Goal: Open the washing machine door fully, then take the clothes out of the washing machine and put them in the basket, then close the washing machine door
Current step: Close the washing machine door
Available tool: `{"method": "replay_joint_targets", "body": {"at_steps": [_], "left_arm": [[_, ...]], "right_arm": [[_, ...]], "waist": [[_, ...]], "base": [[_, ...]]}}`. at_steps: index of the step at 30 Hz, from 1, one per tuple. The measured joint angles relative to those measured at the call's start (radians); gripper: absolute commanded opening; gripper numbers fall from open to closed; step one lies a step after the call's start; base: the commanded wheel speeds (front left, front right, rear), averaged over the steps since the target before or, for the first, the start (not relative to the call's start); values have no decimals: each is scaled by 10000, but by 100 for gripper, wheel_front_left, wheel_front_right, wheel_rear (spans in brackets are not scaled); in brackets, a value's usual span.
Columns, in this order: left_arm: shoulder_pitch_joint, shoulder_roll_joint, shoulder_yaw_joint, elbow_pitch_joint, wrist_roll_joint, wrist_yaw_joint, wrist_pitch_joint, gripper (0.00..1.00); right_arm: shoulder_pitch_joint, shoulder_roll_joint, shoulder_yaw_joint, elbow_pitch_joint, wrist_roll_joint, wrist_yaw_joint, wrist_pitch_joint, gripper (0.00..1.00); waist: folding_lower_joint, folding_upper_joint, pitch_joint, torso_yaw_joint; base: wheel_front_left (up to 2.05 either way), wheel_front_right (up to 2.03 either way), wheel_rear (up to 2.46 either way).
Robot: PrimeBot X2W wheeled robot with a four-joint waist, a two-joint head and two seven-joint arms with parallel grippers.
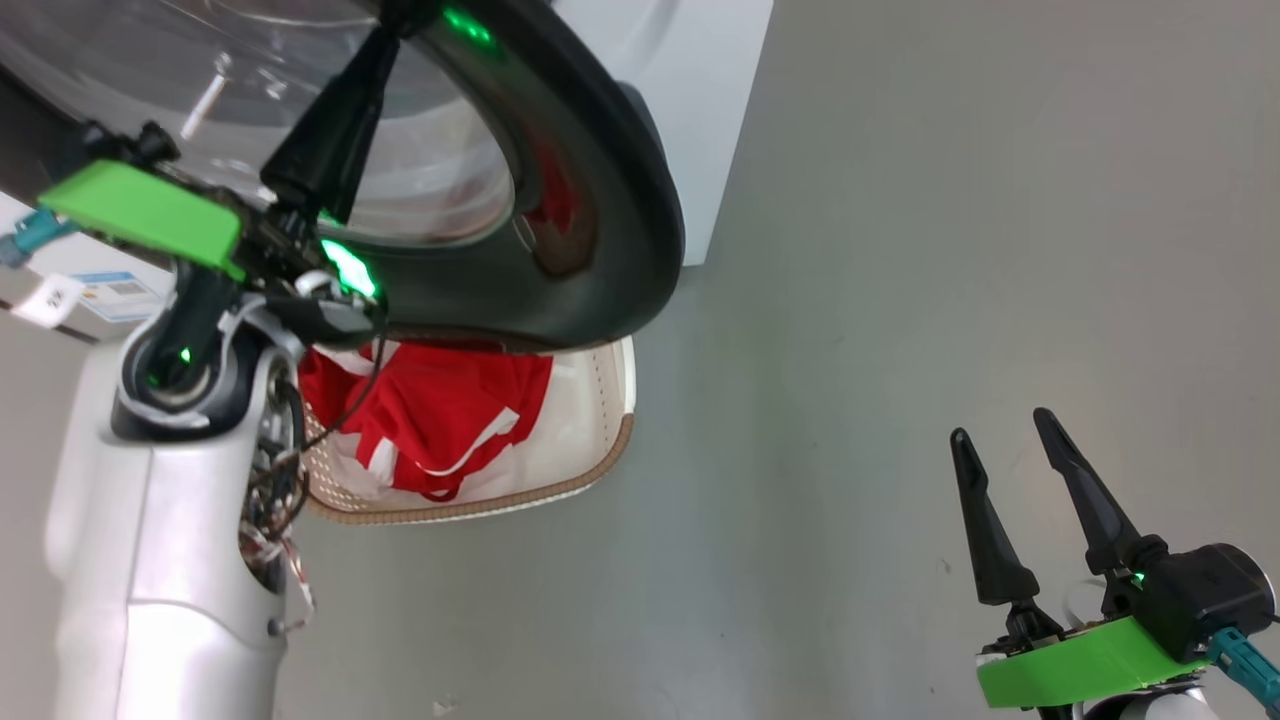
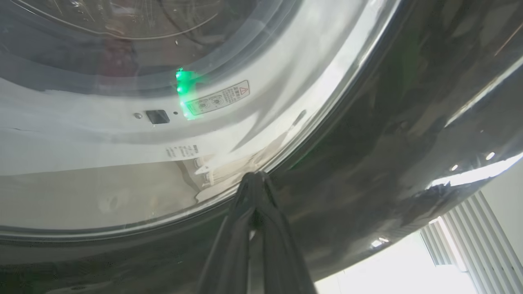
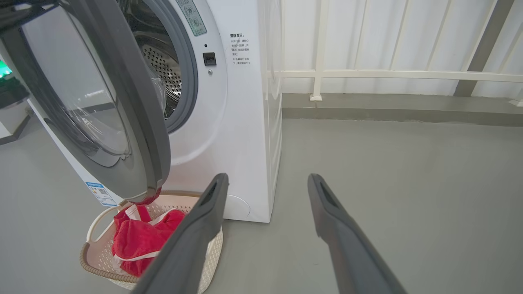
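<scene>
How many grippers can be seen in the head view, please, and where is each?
2. The left gripper, shut, points at the washing machine door near the upper left; the right gripper, open, is over the floor at lower right.

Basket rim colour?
Cream perforated plastic basket: brown woven-look rim; clearest in head view.

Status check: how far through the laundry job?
Done: clothes lie in the basket; the drum part in view looks bare. In hand: left gripper, fingers shut, tips on the door, seemingly pushing it. Left: door stands ajar, not latched. Right gripper open, idle.
</scene>
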Motion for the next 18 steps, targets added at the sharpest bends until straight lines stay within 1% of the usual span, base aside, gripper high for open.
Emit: {"method": "replay_joint_targets", "body": {"at_steps": [1,3,18], "left_arm": [[-92,4,12,75,15,-10,-2,0],[-260,4,63,190,40,-165,-10,0],[-1699,2,247,1034,69,-529,-113,0]], "right_arm": [[-6,0,0,0,0,0,0,100],[-58,0,12,-2,-2,0,0,100],[-312,0,59,-117,-65,0,0,100]], "waist": [[0,0,41,-23],[0,0,118,-71],[0,0,831,-363]], "base": [[0,0,0],[0,0,0],[0,0,0]]}}
